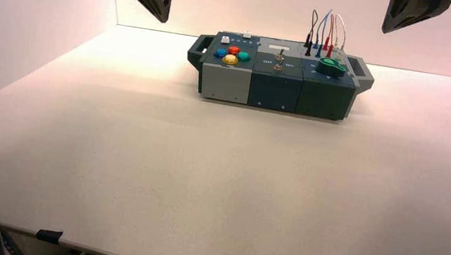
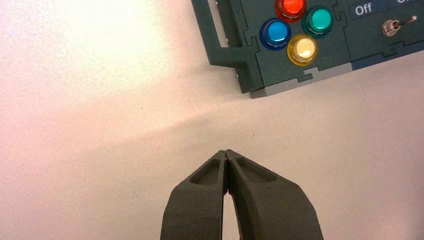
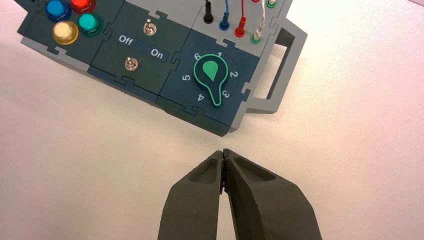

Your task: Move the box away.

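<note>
Worktop (image 1: 223, 184) spreads beneath each shut pincer, left (image 2: 226, 152) and right (image 3: 224, 151), whose wrist views crop the box (image 1: 279, 76) beyond.

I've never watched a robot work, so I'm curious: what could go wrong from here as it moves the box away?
The wires stand up in loops from the box's right part; a passing arm might snag one. The box has buttons, switches and a green knob on top, so a careless push could change a setting. It already sits near the back wall, and might bump it.
</note>
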